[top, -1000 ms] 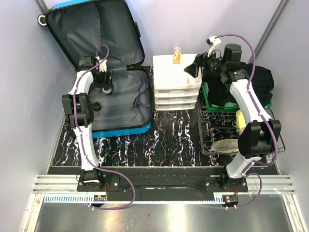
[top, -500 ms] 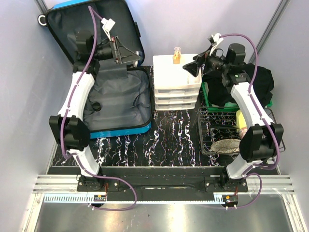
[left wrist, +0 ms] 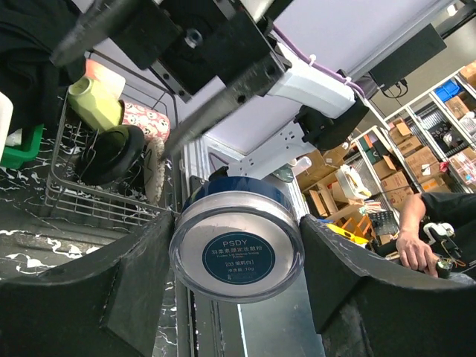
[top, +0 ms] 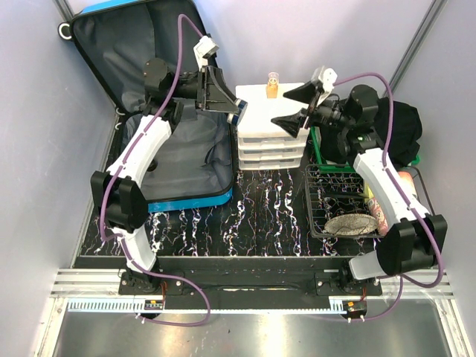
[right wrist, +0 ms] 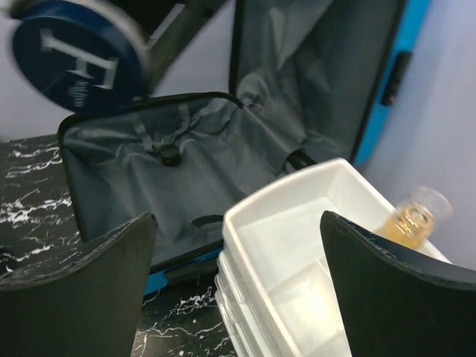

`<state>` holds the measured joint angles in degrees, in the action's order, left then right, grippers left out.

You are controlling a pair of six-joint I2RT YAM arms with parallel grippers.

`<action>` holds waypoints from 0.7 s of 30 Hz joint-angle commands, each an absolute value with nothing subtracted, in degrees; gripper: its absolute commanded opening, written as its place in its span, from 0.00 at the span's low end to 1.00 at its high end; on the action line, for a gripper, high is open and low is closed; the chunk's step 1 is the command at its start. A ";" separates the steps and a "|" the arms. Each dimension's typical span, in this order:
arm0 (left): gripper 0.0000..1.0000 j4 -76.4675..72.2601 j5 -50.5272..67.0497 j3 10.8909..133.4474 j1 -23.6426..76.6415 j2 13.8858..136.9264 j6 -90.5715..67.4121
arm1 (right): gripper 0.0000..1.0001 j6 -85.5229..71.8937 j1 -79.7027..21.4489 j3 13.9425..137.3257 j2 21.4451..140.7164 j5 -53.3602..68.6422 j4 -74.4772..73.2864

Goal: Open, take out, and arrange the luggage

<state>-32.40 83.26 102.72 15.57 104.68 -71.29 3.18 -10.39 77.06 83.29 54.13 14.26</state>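
Observation:
The blue luggage lies open at the back left, its lid leaning on the wall and grey lining showing; in the right wrist view the luggage is also seen. My left gripper hangs above the luggage's right edge, next to the white organiser. It is shut on a round jar with a clear body and a dark blue "PSDY" label; the jar's blue lid faces the right wrist camera. My right gripper is open and empty above the organiser's top tray.
A small glass bottle of amber liquid stands at the organiser's back edge. A green tray with black cloth sits at the back right. In front of it a wire basket holds several items.
My left arm has risen out of the luggage's base and swung right toward the organiser with the jar. My right gripper has moved left over the organiser's top tray.

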 commanded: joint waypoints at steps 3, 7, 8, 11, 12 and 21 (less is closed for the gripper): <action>0.31 -33.49 84.64 106.78 16.26 103.09 -71.46 | 1.00 15.19 -17.39 71.81 76.82 55.91 22.65; 0.31 -33.05 85.08 107.49 18.71 103.62 -70.84 | 1.00 22.92 -22.67 65.50 76.37 52.40 34.07; 0.31 -33.13 84.99 107.40 18.98 103.71 -70.93 | 1.00 23.64 -24.24 64.78 76.72 51.77 36.89; 0.31 -33.40 85.08 107.58 19.69 103.97 -71.10 | 1.00 26.01 -26.79 61.88 78.39 48.18 47.96; 0.31 -33.40 84.99 107.67 19.69 104.06 -71.10 | 1.00 26.97 -27.33 61.00 78.83 45.29 53.64; 0.30 -31.73 85.08 110.04 20.21 105.82 -70.58 | 1.00 33.66 -29.71 54.32 82.18 38.84 75.74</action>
